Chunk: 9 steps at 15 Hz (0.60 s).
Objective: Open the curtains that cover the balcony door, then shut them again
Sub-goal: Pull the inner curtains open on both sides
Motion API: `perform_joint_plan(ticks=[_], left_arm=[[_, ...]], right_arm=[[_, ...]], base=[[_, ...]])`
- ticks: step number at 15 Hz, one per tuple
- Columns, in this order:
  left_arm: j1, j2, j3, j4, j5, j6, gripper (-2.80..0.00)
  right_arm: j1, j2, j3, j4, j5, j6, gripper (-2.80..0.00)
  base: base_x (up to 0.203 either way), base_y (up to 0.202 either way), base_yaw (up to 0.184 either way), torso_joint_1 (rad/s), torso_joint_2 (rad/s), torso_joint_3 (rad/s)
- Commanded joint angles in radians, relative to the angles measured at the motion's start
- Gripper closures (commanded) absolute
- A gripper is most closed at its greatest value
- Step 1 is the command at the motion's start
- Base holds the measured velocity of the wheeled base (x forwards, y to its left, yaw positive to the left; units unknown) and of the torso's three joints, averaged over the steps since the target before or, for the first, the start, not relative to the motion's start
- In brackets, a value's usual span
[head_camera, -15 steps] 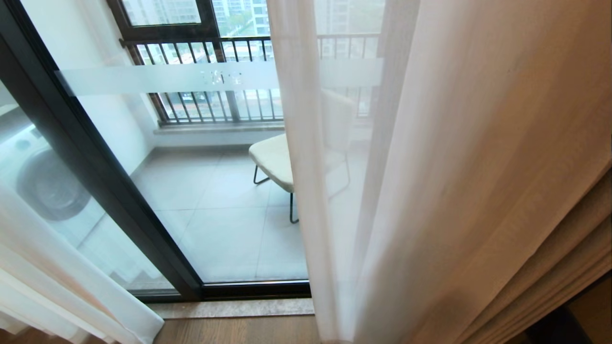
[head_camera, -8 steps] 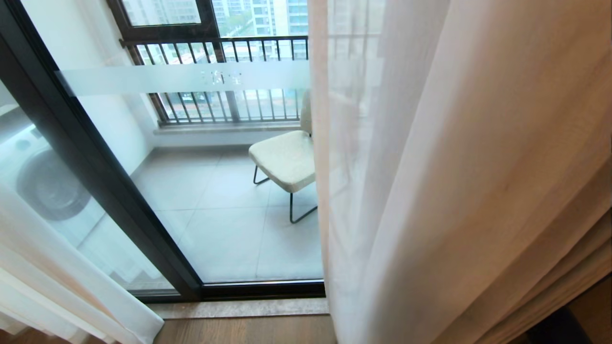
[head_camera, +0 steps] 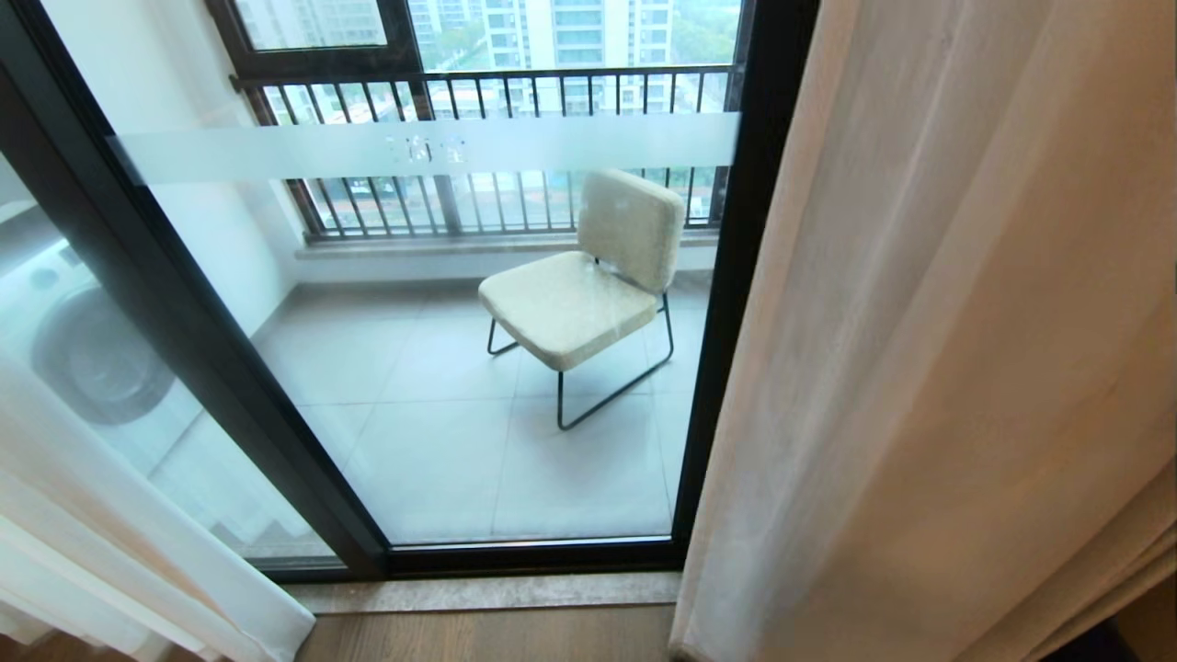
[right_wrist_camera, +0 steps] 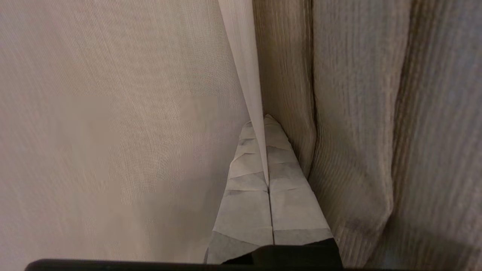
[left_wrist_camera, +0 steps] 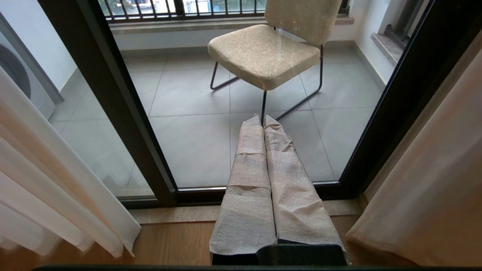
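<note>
You see the curtains (head_camera: 929,349) hanging lengthwise floor to ceiling, gathered right of the balcony door (head_camera: 736,303): sheer white weave over ribbed beige drape. Your right gripper (right_wrist_camera: 265,118), paper-wrapped, has its fingers pressed together pinching the sheer's edge. Your left gripper (left_wrist_camera: 263,117) is closed on nothing, pointing toward the padded chair (head_camera: 588,285).

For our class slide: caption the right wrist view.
Shut right end effector pinching the sheer curtain's edge beside the thick curtain.
</note>
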<state>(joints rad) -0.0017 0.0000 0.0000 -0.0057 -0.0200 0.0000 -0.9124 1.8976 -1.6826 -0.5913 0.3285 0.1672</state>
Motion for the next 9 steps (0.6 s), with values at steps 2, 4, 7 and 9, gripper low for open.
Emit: perform_joint_plan(ticks=[2,4,7,9], left_arm=[[-0.001,0.000,0.000,0.000,0.000,0.000,0.00],[0.000,0.000,0.000,0.000,0.000,0.000,0.00],[0.000,0.000,0.000,0.000,0.000,0.000,0.00],[0.000,0.000,0.000,0.000,0.000,0.000,0.00]], right_arm=[[-0.011,0.036,-0.008,-0.001,0.001,-0.003,0.00],[-0.011,0.027,-0.008,-0.003,0.004,-0.005,0.00],[-0.007,-0.018,0.011,-0.001,0.041,-0.006,0.00],[-0.005,-0.078,0.063,-0.002,0.102,-0.006,0.00]], base=[[0.000,0.000,0.000,0.000,0.00,0.000],[0.000,0.000,0.000,0.000,0.00,0.000],[0.000,0.000,0.000,0.000,0.00,0.000],[0.000,0.000,0.000,0.000,0.00,0.000]])
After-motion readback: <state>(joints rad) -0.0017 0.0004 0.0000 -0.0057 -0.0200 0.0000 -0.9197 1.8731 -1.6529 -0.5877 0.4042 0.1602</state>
